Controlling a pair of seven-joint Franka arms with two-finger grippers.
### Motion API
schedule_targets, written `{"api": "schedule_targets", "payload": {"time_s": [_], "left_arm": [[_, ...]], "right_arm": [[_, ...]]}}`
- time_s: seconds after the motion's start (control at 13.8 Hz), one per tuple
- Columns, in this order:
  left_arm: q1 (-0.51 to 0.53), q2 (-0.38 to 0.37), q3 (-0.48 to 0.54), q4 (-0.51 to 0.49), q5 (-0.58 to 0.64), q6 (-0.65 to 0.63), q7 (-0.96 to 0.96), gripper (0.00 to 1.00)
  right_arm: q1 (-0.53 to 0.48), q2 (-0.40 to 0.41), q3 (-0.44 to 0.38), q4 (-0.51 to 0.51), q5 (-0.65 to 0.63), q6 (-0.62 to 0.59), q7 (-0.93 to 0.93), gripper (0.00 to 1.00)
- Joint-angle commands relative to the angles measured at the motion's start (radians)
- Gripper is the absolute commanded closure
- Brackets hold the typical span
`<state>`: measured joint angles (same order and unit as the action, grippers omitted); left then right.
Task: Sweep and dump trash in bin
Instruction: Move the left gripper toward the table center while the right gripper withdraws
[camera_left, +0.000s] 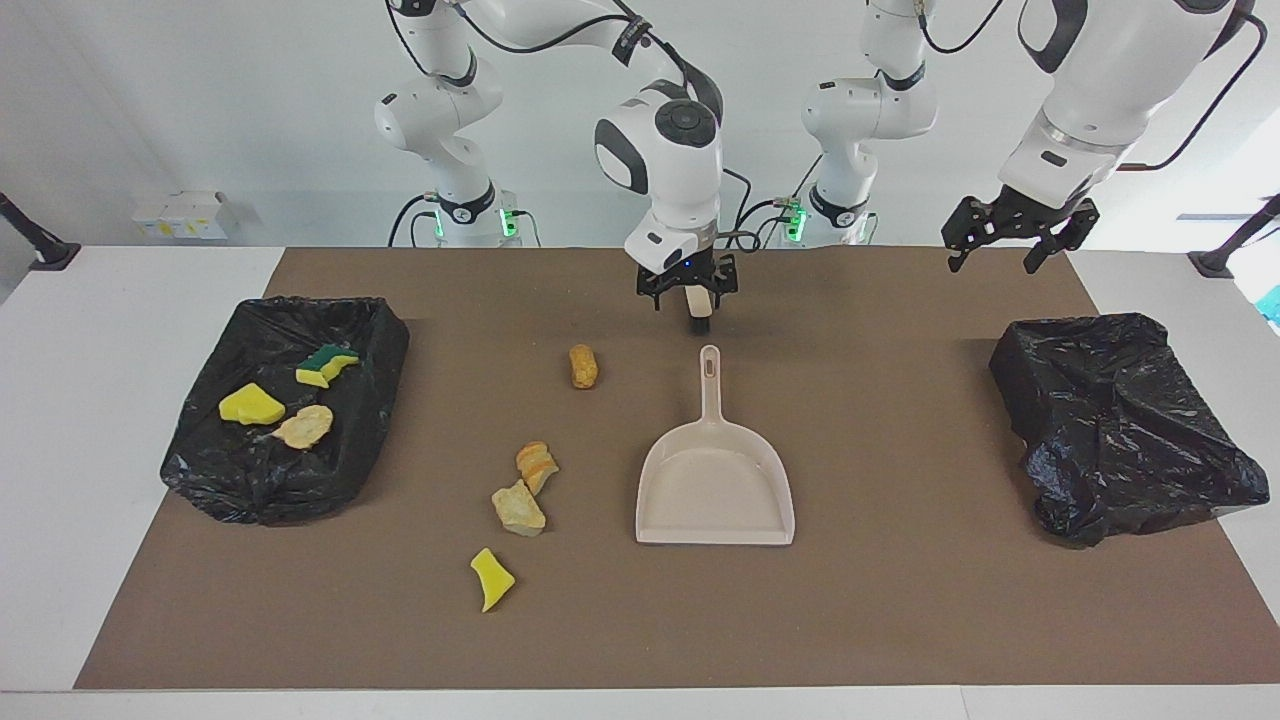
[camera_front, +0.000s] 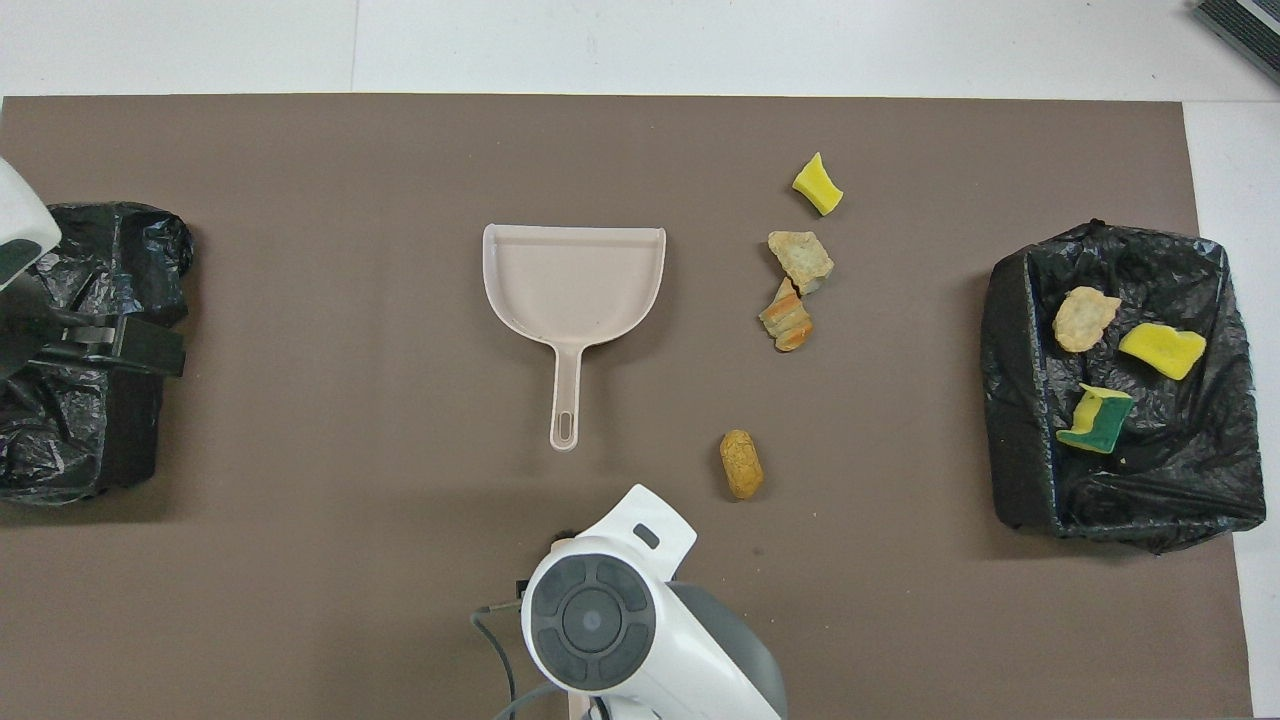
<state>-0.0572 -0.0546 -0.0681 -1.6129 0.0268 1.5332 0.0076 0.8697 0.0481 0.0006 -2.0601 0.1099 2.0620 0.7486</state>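
The beige dustpan (camera_left: 715, 490) (camera_front: 573, 275) lies flat on the brown mat, handle toward the robots, with nothing on it. My right gripper (camera_left: 688, 298) hangs open above the mat, clear of the handle's tip. Loose trash lies beside the pan toward the right arm's end: a tan lump (camera_left: 582, 366) (camera_front: 741, 463), an orange striped lump (camera_left: 536, 465), another tan lump (camera_left: 518, 508) and a yellow sponge piece (camera_left: 491, 578). The black-lined bin (camera_left: 380, 330) (camera_front: 1010, 400) holds three pieces. My left gripper (camera_left: 1010, 240) (camera_front: 100, 340) waits open over the other black bag.
A second bin in a crumpled black bag (camera_left: 1120, 420) (camera_front: 60, 440) stands at the left arm's end. A beige handle (camera_left: 701, 308) lies on the mat under my right gripper, mostly hidden. The brown mat (camera_left: 900, 600) ends in white table edges.
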Motion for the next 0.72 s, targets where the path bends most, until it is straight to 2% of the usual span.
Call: {"api": "schedule_targets", "payload": {"time_s": [0.0, 0.22, 0.43, 0.51, 0.65], "left_arm": [[-0.035, -0.011, -0.007, -0.031, -0.007, 0.010, -0.003, 0.00], [-0.102, -0.004, -0.007, -0.100, -0.008, 0.111, -0.012, 0.00], [-0.206, 0.012, -0.007, -0.195, -0.036, 0.263, -0.170, 0.00], [-0.231, 0.038, -0.007, -0.205, -0.036, 0.298, -0.187, 0.00], [-0.280, 0.093, -0.010, -0.215, -0.057, 0.353, -0.192, 0.00]], "right_arm": [[0.037, -0.097, -0.004, -0.127, 0.049, 0.036, 0.018, 0.00], [0.087, -0.113, -0.004, -0.169, 0.080, 0.044, 0.028, 0.00], [0.144, -0.099, -0.004, -0.215, 0.080, 0.116, 0.112, 0.00], [0.150, -0.099, -0.004, -0.230, 0.080, 0.116, 0.112, 0.00], [0.163, -0.088, -0.002, -0.255, 0.082, 0.132, 0.097, 0.08]]}}
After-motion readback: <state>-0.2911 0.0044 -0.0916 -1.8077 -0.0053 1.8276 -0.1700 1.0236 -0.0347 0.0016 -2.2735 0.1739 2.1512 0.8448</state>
